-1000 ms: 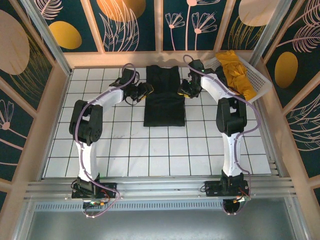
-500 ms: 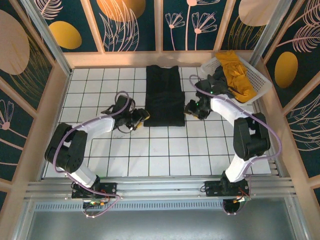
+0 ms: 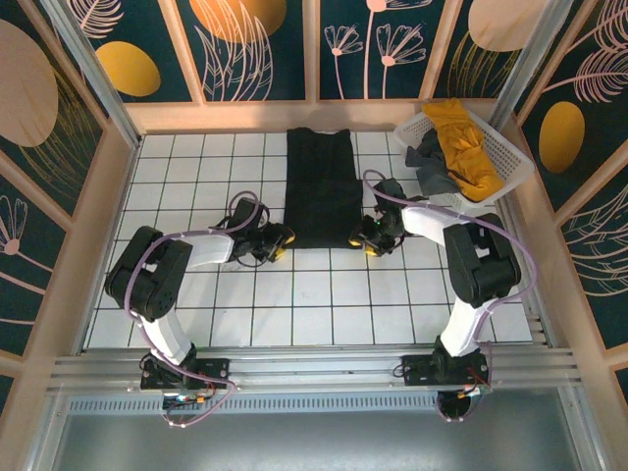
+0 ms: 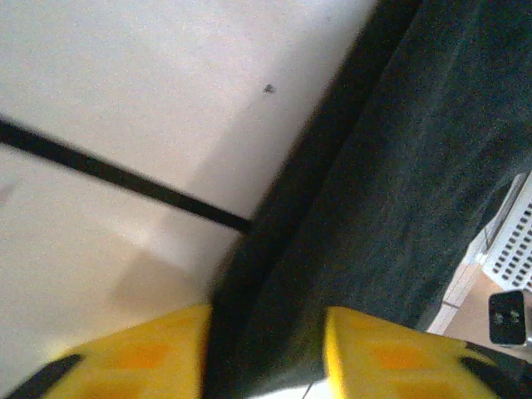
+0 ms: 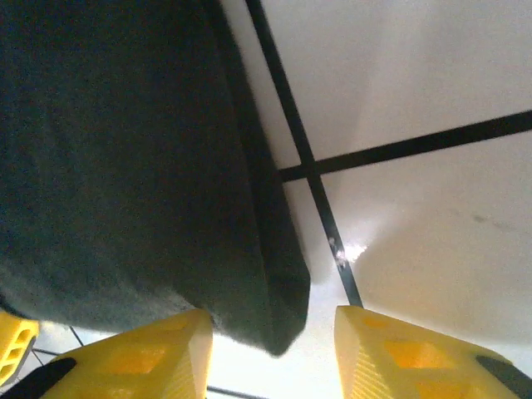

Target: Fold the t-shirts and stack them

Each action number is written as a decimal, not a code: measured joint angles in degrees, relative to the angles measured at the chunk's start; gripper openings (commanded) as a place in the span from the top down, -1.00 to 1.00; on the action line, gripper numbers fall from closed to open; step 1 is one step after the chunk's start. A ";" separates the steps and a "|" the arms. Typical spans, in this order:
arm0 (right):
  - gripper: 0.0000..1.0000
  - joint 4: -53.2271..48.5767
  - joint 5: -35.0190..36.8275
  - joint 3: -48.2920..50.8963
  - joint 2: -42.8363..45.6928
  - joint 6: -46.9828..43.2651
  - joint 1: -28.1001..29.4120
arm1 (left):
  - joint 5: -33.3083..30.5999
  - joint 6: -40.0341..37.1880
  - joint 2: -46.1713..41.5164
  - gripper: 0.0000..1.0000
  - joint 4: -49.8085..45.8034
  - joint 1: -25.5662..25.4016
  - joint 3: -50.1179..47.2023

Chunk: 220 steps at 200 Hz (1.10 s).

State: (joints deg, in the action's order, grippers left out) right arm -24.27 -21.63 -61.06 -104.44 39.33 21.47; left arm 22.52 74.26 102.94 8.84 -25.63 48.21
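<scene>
White tiles [image 3: 314,294] ruled with dark lines are covering the tabletop [image 3: 196,319], and painted flower panels [image 3: 245,49] are closing it in on three sides. The black shirt [image 3: 321,186] is lying as a long narrow strip, running from the middle of the far edge toward the tabletop's centre. The left gripper [image 3: 279,239] is sitting low at the strip's near left corner and the right gripper [image 3: 367,239] at its near right corner. Both are standing spread: in the left wrist view the yellow fingers [image 4: 137,357] are straddling the thick side edge of the cloth, and in the right wrist view they are bracketing the rounded corner, pinching nothing yet. The yellow shirt [image 3: 463,137] and the grey shirt [image 3: 429,165] are lying bunched in the white basket [image 3: 512,155] at the far right corner.

We are judging the next step to be closing on both near corners and carrying them toward the far edge. The strip is looking several layers thick, so a shallow bite is risking catching just the top layer and peeling the fold open. The right corner is sitting barely between the fingers, so it could be slipping out as they close. If one side is gripping and the other is missing, we are expecting the lift to skew the fold.
</scene>
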 measured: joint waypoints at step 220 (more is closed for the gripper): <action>1.00 -26.60 -0.94 -13.44 20.37 -1.27 4.94 | 6.80 -1.79 -36.81 1.00 -15.93 -1.11 -6.51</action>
State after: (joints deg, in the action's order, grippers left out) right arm -50.87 -22.57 -74.50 -84.07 38.06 26.41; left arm 29.32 72.47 66.13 -7.09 -26.74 41.69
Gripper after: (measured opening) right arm 0.053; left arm 0.063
